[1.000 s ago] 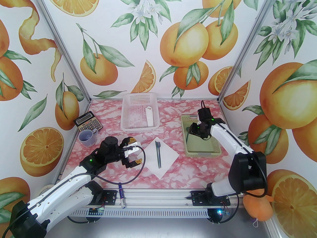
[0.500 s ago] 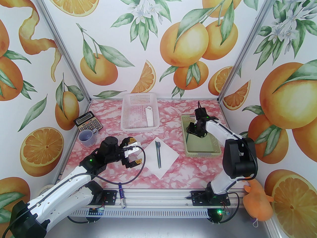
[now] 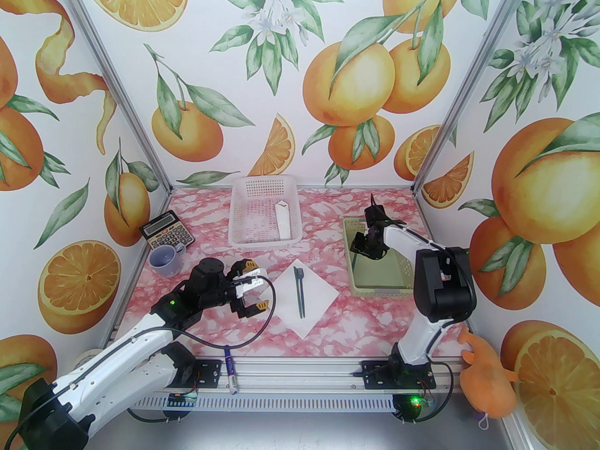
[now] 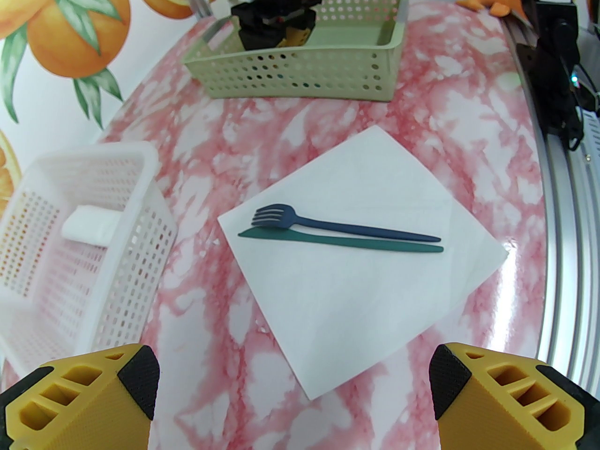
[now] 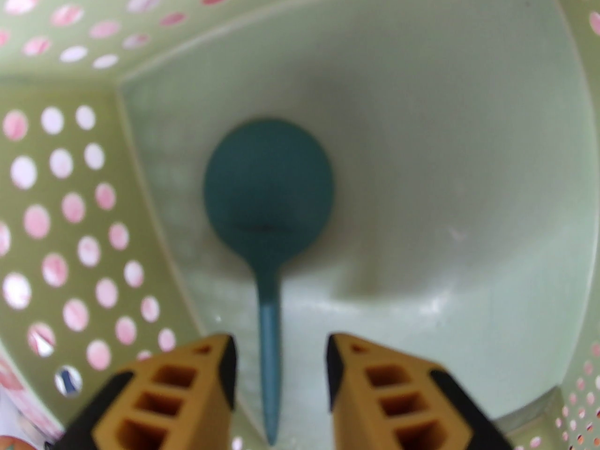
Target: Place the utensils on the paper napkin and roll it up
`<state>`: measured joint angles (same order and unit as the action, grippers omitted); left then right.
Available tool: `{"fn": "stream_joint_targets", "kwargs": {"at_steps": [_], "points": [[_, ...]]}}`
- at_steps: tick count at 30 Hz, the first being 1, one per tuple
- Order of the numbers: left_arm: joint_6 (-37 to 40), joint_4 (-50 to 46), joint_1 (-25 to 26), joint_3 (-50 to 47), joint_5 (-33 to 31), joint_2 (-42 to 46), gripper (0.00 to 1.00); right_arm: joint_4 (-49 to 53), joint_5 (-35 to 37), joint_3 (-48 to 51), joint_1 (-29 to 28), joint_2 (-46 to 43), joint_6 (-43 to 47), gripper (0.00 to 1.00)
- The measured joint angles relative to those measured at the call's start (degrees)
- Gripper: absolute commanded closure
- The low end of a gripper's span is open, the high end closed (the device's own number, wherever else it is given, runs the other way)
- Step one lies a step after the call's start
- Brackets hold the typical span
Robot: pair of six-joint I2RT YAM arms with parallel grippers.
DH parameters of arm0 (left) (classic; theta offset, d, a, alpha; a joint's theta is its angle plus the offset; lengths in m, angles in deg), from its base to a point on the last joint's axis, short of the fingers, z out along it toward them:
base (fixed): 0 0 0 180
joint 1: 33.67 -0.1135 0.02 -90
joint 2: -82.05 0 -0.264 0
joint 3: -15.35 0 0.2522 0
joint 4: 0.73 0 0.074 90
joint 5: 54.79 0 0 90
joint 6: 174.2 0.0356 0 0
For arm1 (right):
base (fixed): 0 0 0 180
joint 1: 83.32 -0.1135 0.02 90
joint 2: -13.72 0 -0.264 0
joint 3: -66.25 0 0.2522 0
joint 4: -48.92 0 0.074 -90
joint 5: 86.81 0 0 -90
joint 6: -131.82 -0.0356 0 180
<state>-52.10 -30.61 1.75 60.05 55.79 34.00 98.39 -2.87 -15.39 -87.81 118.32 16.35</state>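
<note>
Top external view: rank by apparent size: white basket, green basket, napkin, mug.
1. white basket and green basket: look alike, and the right arm covers part of the green one, so unranked.
2. paper napkin
3. mug

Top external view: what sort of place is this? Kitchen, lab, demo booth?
Probably a staged robot test booth, not a kitchen: two arms bolted to an aluminium rail, printed orange-pattern walls boxing in a pink marble table, props like a calculator and white basket.
</note>
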Motion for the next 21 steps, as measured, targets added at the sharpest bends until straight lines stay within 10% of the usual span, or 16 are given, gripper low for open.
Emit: {"fn": "stream_joint_targets", "kwargs": {"at_steps": [21], "points": [[0.07, -0.24, 0.02, 0.00, -0.02, -0.13, 0.00, 0.02, -0.63, -0.63, 0.02, 3.48, -0.15, 0.64]]}}
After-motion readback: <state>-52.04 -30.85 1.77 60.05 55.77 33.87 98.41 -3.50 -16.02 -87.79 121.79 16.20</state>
